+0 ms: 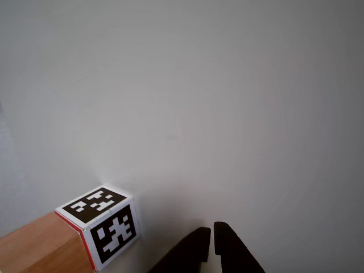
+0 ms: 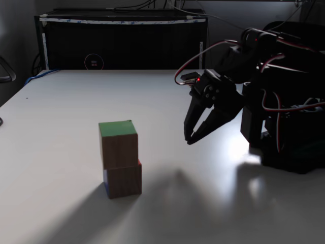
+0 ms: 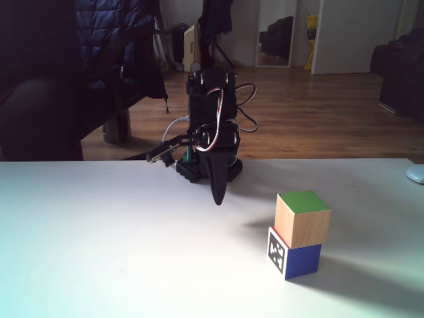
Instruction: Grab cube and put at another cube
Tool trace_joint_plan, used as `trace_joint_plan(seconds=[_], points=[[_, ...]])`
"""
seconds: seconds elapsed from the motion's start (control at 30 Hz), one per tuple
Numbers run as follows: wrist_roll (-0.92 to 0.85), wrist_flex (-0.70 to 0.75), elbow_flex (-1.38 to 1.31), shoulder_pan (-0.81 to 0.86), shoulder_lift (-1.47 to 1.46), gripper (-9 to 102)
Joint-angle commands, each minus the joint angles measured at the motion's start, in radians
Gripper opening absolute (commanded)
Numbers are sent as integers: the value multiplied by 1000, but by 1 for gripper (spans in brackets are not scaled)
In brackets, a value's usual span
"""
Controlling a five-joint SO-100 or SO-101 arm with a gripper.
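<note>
Fixed view: table [image 3: 99, 252] around stacked cubes bare.

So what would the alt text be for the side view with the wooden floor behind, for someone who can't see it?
A wooden block with a green top sits stacked on a cube with a black-and-white pattern face and a blue face, on a white table. A black robot arm stands behind, its gripper pointing down, apart from the stack.

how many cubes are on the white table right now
2, stacked. The light-brown wooden cube with the green top face sits on the black-and-white marker-patterned cube, apart from the black two-finger gripper. No others show in either fixed view.
</note>
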Motion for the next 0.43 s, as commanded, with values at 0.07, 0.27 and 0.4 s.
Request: trace_joint_plan(seconds=[0.07,0.27,0.4], points=[[3,6,-23,-5,5,0],[5,6,-25,2,5,0],[9,6,-25,5,5,0]])
